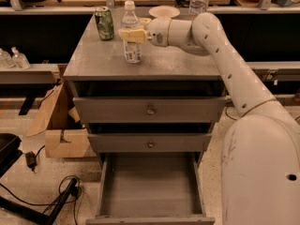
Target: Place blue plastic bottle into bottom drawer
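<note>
The blue plastic bottle, clear with a white cap and a pale printed label, stands upright on the grey cabinet top, left of middle. My gripper reaches in from the right at the bottle's upper body. One yellowish finger crosses its front and the other lies behind it, so the gripper is shut on the bottle. The bottom drawer is pulled out at floor level; its grey floor shows nothing inside.
A green can stands at the back left of the cabinet top and a pale bowl at the back. The two upper drawers with knobs are closed. A cardboard box and cables lie on the floor at left.
</note>
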Robot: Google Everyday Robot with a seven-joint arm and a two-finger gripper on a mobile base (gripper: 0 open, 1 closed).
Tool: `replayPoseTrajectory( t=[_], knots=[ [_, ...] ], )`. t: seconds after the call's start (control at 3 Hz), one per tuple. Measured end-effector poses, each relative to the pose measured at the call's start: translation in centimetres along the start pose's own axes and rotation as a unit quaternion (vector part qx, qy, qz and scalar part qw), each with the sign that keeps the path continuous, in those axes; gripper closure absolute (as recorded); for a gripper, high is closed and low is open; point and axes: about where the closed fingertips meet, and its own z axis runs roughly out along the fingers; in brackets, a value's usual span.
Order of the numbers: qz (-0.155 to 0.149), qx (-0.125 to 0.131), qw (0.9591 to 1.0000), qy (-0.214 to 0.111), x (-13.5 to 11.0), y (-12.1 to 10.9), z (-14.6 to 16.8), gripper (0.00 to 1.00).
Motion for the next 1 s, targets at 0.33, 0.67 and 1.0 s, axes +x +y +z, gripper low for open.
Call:
replayPoseTrajectory(
  t=[0.33,0.67,1.0],
  knots=[
    [0.000,0.000,1.0000,0.000,0.00,0.00,0.00,1.00],
    [0.000,0.000,1.0000,0.000,-0.01,0.00,0.00,1.00],
    [0.000,0.000,1.0000,0.000,-0.01,0.00,0.00,1.00]
  ],
)
